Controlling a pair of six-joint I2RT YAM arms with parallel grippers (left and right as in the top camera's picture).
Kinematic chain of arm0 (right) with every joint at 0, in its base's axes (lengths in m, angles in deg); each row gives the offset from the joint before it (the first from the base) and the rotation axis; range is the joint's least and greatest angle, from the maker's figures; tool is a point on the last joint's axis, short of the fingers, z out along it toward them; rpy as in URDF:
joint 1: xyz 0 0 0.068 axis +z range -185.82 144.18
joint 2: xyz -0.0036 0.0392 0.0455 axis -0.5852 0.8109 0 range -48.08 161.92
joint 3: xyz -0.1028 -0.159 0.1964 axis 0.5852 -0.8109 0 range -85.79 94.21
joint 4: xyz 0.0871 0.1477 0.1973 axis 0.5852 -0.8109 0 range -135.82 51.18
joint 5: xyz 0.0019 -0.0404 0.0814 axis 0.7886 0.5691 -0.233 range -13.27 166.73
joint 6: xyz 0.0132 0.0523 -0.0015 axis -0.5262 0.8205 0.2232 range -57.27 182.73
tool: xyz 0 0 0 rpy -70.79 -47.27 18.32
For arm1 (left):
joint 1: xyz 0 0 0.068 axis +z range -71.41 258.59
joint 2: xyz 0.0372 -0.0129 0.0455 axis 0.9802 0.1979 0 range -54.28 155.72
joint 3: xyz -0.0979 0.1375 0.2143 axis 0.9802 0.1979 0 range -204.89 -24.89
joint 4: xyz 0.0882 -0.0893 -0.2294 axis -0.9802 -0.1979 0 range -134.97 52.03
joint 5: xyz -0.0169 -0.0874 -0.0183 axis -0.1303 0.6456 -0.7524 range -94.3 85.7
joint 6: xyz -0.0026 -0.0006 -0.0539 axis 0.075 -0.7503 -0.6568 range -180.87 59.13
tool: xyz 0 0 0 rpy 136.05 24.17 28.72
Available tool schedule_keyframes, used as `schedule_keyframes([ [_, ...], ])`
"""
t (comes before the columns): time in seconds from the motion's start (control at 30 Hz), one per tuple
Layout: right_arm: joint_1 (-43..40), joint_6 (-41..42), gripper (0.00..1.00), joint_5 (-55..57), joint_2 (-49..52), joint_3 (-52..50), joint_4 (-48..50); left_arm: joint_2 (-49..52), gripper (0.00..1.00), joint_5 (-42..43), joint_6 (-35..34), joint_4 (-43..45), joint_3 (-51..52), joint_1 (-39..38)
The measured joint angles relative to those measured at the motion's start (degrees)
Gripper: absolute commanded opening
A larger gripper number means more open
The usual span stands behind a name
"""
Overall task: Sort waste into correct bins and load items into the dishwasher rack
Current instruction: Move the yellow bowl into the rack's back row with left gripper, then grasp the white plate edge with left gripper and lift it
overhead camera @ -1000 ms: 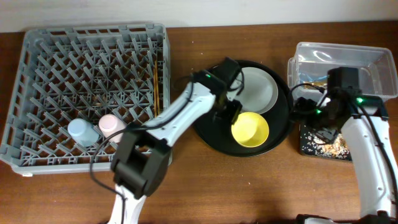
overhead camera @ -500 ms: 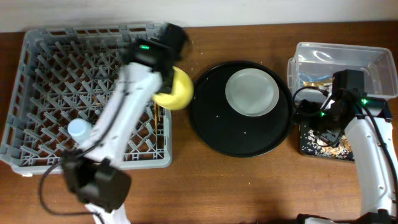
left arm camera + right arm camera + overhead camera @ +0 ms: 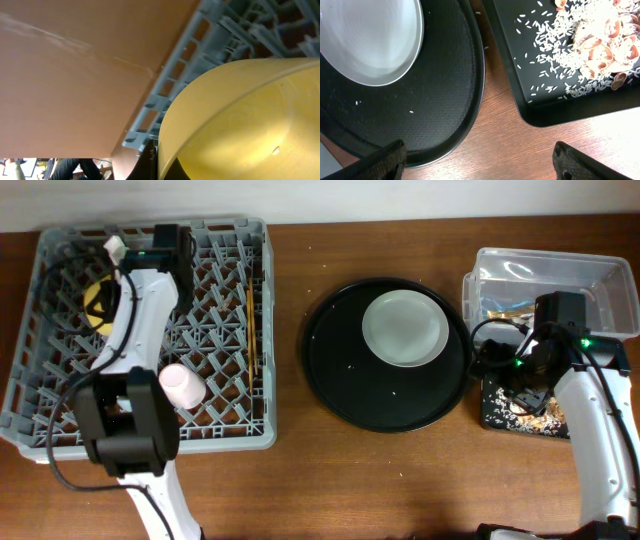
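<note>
The yellow bowl (image 3: pixel 96 305) is tilted over the back-left corner of the dishwasher rack (image 3: pixel 215 415), with my left gripper (image 3: pixel 117 284) shut on its rim. In the left wrist view the bowl (image 3: pixel 240 120) fills the right side, and one dark finger (image 3: pixel 151 161) presses against its edge. A pink cup (image 3: pixel 183 385) and the chopsticks (image 3: pixel 252 330) sit in the rack. The white-grey plate (image 3: pixel 404 328) lies on the round black tray (image 3: pixel 350 395). My right gripper (image 3: pixel 480 162) hangs open and empty over bare table between the round tray (image 3: pixel 445 100) and the black bin (image 3: pixel 530 90).
The clear tub (image 3: pixel 560 275) at the back right holds a brown-gold wrapper (image 3: pixel 503 310). The shallow black bin (image 3: pixel 497 418) in front of it carries rice grains and food scraps (image 3: pixel 600 42). My left arm lies across the rack's left half.
My left gripper has closed on the yellow bowl and carried it from the round black tray to the rack's back-left corner. The right arm has hardly moved.
</note>
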Motion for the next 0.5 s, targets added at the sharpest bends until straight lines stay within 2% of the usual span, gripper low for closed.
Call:
schedule_keyframes([
  [0.1,0.0,0.0,0.94,0.0,0.0,0.0,0.2,2.4,0.04,-0.4,-0.2,-0.2,0.0,-0.9],
  [0.17,0.0,0.0,0.94,0.0,0.0,0.0,0.2,2.4,0.15,-0.9,-0.5,-1.9,0.0,-2.4],
  [0.23,0.0,0.0,0.94,0.0,0.0,0.0,0.2,2.6,0.34,0.0,-0.4,-5.1,0.0,-4.8],
  [0.3,0.0,0.0,0.94,0.0,0.0,0.0,0.2,3.2,0.63,0.9,-0.5,-7.6,0.0,-6.8],
  [0.43,0.0,0.0,0.94,0.0,0.0,0.0,0.0,4.1,0.8,4.2,-0.9,-15.0,0.3,-10.7],
  [0.5,0.0,0.0,0.94,0.0,0.0,0.0,-0.1,3.9,0.83,10.2,-1.4,-16.7,-0.8,-14.3],
])
